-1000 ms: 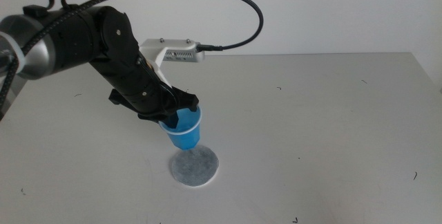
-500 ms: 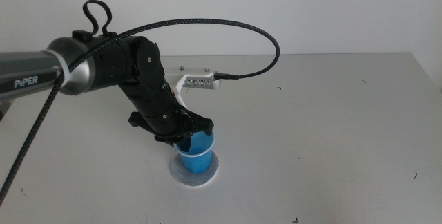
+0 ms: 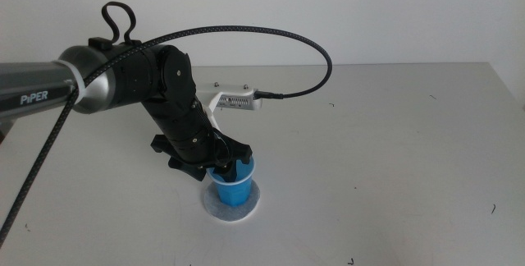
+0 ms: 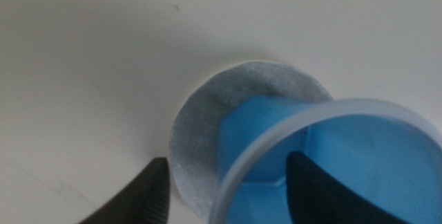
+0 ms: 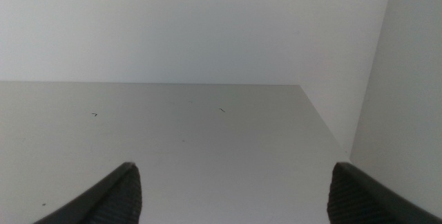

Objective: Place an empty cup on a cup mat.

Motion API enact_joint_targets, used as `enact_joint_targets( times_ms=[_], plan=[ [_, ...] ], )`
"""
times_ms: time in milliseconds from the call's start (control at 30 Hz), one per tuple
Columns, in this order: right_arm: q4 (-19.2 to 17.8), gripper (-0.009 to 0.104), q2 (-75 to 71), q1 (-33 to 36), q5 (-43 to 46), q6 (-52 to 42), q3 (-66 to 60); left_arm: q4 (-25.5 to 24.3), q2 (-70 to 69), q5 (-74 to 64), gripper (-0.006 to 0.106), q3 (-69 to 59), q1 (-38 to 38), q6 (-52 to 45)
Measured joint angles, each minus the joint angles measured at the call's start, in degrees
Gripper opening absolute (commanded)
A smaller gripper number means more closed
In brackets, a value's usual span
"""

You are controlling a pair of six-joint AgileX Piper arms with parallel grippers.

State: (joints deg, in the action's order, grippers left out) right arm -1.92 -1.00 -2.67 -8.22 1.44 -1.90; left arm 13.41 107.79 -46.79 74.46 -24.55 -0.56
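The blue cup [image 3: 232,189] stands upright on the grey cup mat [image 3: 251,208] near the table's front middle. My left gripper [image 3: 220,168] is over the cup's rim with one jaw inside the cup and one outside. In the left wrist view the cup [image 4: 262,134] sits on the mat [image 4: 200,120]. There the left gripper [image 4: 228,165] has its jaws apart, with a gap between each jaw and the cup wall. The cup looks empty. My right gripper [image 5: 235,172] is open and empty over bare table, out of the middle view.
The left arm's black cable [image 3: 246,32] arches over the table's back. The white table [image 3: 394,151] has only small dark specks on it. Its right edge meets a white wall in the right wrist view [image 5: 407,79].
The left gripper brought the cup down and right onto the mat. In the last half second the cup stayed in place and the jaws spread off its wall.
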Motion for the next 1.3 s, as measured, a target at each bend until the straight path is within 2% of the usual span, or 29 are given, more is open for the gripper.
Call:
enact_joint_targets(
  times_ms=[100, 167, 600, 867, 1033, 1133, 1300],
  plan=[
    [0.00, 0.094, 0.00, 0.00, 0.00, 0.00, 0.00, 0.00, -0.27, -0.83, 0.097, 0.00, 0.00, -0.49],
    [0.00, 0.094, 0.00, 0.00, 0.00, 0.00, 0.00, -0.07, -1.36, -1.40, 0.105, 0.00, 0.00, -1.31],
    [0.00, 0.094, 0.00, 0.00, 0.00, 0.00, 0.00, -0.77, -22.20, -4.24, 0.105, 0.00, 0.46, -2.81],
    [0.00, 0.094, 0.00, 0.00, 0.00, 0.00, 0.00, -7.62, -35.97, -5.34, 0.105, 0.00, 0.46, -2.81],
    [0.00, 0.094, 0.00, 0.00, 0.00, 0.00, 0.00, -13.95, -43.96, -8.14, 0.105, -0.34, 0.94, -2.81],
    [0.00, 0.094, 0.00, 0.00, 0.00, 0.00, 0.00, -15.62, -49.32, -9.03, 0.105, -2.64, 4.82, -3.27],
    [0.00, 0.094, 0.00, 0.00, 0.00, 0.00, 0.00, -14.26, -59.63, -7.91, 0.105, -11.93, 17.07, -6.48]
  ],
)
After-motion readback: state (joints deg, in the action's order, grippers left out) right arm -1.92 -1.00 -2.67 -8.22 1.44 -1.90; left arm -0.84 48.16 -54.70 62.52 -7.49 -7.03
